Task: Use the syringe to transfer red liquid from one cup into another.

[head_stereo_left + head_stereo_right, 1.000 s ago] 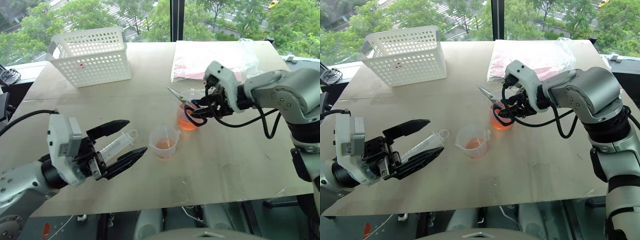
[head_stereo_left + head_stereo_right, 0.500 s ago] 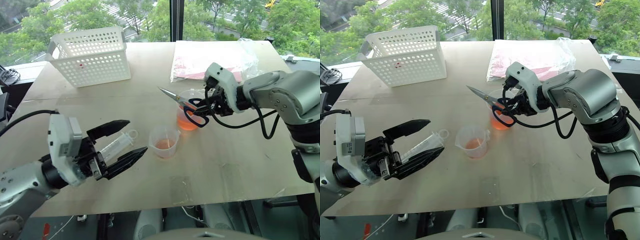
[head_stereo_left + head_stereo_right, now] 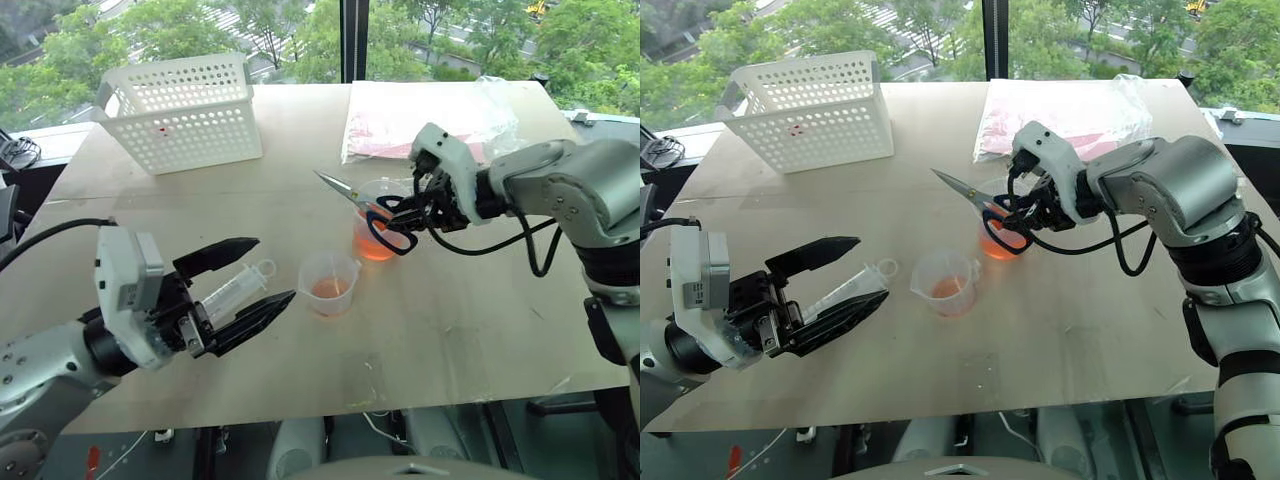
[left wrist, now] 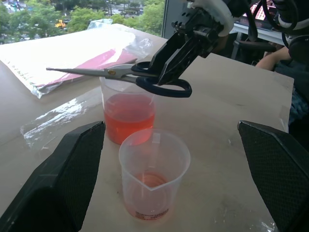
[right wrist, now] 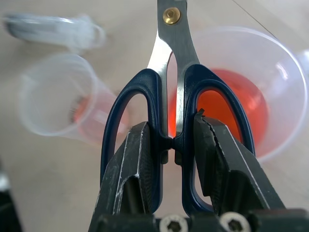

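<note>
1. Blue-handled scissors [image 3: 372,206], pinched in the right gripper [image 5: 175,137], hang over the fuller cup [image 4: 128,113]; they could knock it and spill red liquid [image 4: 128,116].
2. The syringe [image 3: 238,288] lies on the table [image 3: 470,330] below the left gripper [image 3: 248,285]'s wide-apart fingers, not held.

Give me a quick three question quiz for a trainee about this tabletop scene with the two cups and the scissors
1. True or false: the right gripper is shut on the scissors.
2. Which cup holds more red liquid: A, the cup nearer the syringe, or B, the cup under the scissors?
3. Fill in: the syringe lies on the table below the open fingers of the ____ gripper.

Key: 1 true. 2 B. 3 left.
</note>
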`<state>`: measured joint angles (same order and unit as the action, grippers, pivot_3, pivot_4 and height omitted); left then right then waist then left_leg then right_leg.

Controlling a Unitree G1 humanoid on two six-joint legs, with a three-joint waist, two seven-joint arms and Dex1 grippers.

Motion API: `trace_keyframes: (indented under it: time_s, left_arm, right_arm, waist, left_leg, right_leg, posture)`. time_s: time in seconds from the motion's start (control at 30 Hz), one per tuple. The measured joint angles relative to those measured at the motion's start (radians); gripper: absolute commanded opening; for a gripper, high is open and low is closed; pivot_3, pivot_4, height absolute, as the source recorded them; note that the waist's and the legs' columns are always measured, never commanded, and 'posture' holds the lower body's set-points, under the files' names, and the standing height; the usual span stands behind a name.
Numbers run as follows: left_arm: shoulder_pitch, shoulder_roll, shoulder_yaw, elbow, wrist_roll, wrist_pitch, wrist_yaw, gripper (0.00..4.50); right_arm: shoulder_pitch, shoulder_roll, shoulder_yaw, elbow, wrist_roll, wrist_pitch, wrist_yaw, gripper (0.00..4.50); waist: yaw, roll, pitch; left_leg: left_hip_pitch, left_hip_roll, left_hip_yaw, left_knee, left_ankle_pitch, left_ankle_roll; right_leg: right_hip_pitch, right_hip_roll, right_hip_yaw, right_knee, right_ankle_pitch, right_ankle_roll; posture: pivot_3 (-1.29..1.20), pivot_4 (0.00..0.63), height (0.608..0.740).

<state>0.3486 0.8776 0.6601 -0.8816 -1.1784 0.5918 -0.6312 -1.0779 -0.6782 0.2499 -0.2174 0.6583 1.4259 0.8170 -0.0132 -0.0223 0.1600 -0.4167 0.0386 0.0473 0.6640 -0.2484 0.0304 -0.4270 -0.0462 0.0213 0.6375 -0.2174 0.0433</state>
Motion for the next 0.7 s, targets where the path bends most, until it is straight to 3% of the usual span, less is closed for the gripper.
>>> trace_keyframes:
  time_s: [0.2, 0.33, 0.43, 0.57, 0.7]
  left_arm:
    - [-0.003, 0.001, -0.002, -0.006, -0.003, 0.0, 0.003, 4.5]
    - [-0.038, 0.017, -0.023, -0.014, -0.014, -0.002, -0.007, 4.5]
    - [-0.109, 0.046, -0.074, -0.013, -0.042, -0.001, -0.006, 4.5]
    - [-0.217, 0.061, -0.163, -0.012, -0.064, 0.0, 0.003, 4.5]
    - [-0.304, 0.064, -0.241, -0.003, -0.082, 0.004, 0.018, 4.5]
  right_arm:
    - [0.002, -0.025, -0.147, -0.006, 0.083, 0.043, 0.019, 0.83]
    - [0.128, -0.174, -0.277, -0.034, 0.101, 0.078, 0.006, 0.83]
    - [0.315, -0.295, -0.317, -0.012, 0.028, 0.022, -0.033, 0.83]
    - [0.474, -0.292, -0.304, 0.081, -0.064, -0.091, -0.085, 0.83]
    - [0.504, -0.247, -0.282, 0.211, -0.15, -0.193, -0.13, 0.83]
  waist:
    - [-0.003, 0.0, 0.0]
    - [0.019, -0.001, 0.0]
    - [0.024, -0.001, 0.0]
    - [0.016, -0.001, 0.0]
    - [-0.004, 0.0, 0.001]
  left_leg:
    - [0.0, 0.0, 0.0, 0.0, 0.0, 0.0]
    - [-0.001, -0.001, 0.0, 0.0, 0.0, 0.0]
    - [-0.001, -0.001, 0.002, 0.0, 0.0, 0.0]
    - [0.0, -0.002, 0.003, 0.0, 0.0, 0.0]
    - [0.002, -0.001, 0.002, 0.001, 0.0, 0.0]
  right_leg:
    - [0.0, 0.0, 0.001, 0.0, 0.0, 0.0]
    - [0.001, -0.001, -0.002, -0.003, 0.0, 0.0]
    - [0.001, -0.002, 0.001, -0.004, 0.0, 0.0]
    - [0.001, 0.001, 0.001, -0.002, 0.0, 0.001]
    - [0.001, 0.004, 0.004, 0.0, 0.0, 0.001]
  posture:
    - [0.0, 0.15, 0.74]
    - [0.0, 0.15, 0.74]
    - [0.0, 0.15, 0.74]
    - [0.0, 0.15, 0.74]
    - [0.0, 0.15, 0.74]
